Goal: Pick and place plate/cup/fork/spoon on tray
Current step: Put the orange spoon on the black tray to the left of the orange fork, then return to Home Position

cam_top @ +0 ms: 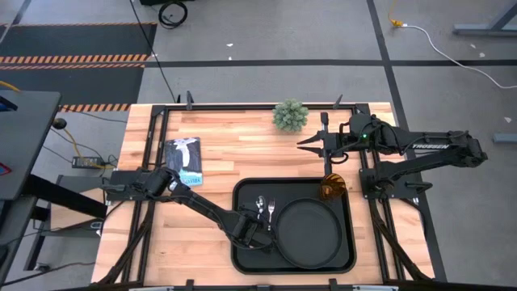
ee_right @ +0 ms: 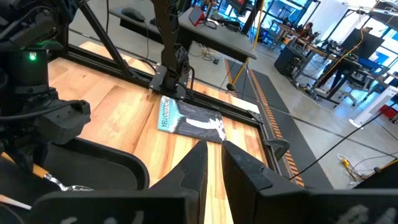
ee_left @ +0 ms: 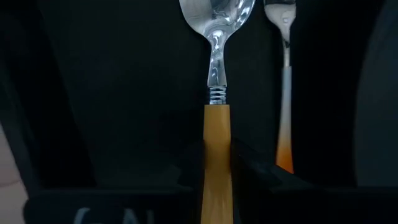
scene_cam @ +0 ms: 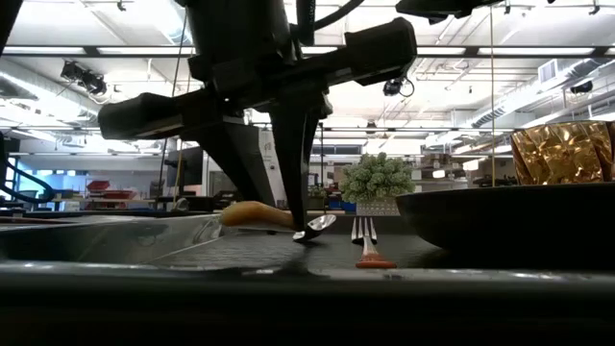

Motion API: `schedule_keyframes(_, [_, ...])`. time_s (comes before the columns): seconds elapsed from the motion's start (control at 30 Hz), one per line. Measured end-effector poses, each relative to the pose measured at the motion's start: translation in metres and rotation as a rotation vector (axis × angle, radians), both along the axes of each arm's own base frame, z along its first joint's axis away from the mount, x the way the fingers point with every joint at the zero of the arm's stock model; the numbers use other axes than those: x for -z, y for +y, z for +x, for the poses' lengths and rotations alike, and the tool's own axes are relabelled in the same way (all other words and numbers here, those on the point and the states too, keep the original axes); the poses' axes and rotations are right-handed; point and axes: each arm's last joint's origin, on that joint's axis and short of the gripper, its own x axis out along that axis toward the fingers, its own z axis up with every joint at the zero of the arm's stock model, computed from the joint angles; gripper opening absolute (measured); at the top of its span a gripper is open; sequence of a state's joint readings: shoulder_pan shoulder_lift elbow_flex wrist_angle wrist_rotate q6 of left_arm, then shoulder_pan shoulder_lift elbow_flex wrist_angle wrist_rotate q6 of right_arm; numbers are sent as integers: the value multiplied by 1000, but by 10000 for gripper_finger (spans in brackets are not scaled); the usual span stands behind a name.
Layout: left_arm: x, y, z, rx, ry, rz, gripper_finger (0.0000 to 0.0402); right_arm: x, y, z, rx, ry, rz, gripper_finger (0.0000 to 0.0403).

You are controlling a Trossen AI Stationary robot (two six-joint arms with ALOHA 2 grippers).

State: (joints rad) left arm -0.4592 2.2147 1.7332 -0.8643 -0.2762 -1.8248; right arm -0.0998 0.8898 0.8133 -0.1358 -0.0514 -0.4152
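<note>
The black tray (cam_top: 242,252) lies at the table's near middle. The round black plate (cam_top: 311,233) sits in its right part. The amber cup (cam_top: 333,190) stands at the tray's far right corner and also shows in the low view (scene_cam: 562,152). The fork (cam_top: 271,210) lies on the tray floor left of the plate. The spoon (cam_top: 260,204) is beside it on its left. My left gripper (cam_top: 252,230) is over the tray's left part, shut on the spoon. My right gripper (cam_top: 303,145) hangs slightly open and empty over the far right of the table, beyond the tray. My left gripper pinches the spoon's orange handle (ee_left: 216,134) between its two fingers, about the handle's middle. In the low view the fingers (scene_cam: 293,173) come from above, pointing down, and lie across the handle. The bowl (scene_cam: 315,228) is down at the tray floor, and the handle end (scene_cam: 252,213) is raised.
A small green potted plant (cam_top: 290,115) stands at the table's far edge. A blue and white packet (cam_top: 186,162) lies on the wood left of the tray. The fork (ee_left: 285,81) lies close beside the spoon, parallel to it.
</note>
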Motion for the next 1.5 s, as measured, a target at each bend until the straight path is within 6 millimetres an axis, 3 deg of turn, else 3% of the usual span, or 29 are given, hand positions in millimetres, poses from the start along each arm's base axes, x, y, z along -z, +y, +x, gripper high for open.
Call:
schedule_keyframes(0.1, [0,0,0,3,-2,17,81,0,0,0,-3,0,1,54])
schedule_keyframes(0.37, [-1,4,-5,70,56,64,170,0,0,0,-4,1,-1,54])
schedule_keyframes(0.53, [-34,17,-15,164,73,151,188,-1,0,0,-5,-7,-4,54])
schedule_keyframes(0.67, [-65,40,-20,302,84,245,182,-1,-1,0,-3,-8,-21,54])
schedule_keyframes(0.8, [-94,64,-22,559,92,373,170,-7,-8,-7,53,-45,-59,54])
schedule_keyframes(1.03, [-121,116,-12,802,280,919,154,-16,-26,-16,85,-123,1,54])
schedule_keyframes(1.13, [-127,136,-2,909,384,1059,150,-16,-35,-16,136,-137,18,54])
schedule_keyframes(1.33, [-137,172,14,1136,512,1200,138,-15,-43,-28,223,-115,123,54])
schedule_keyframes(1.5, [-154,202,6,1230,397,1149,109,-13,-35,-54,291,-111,210,50])
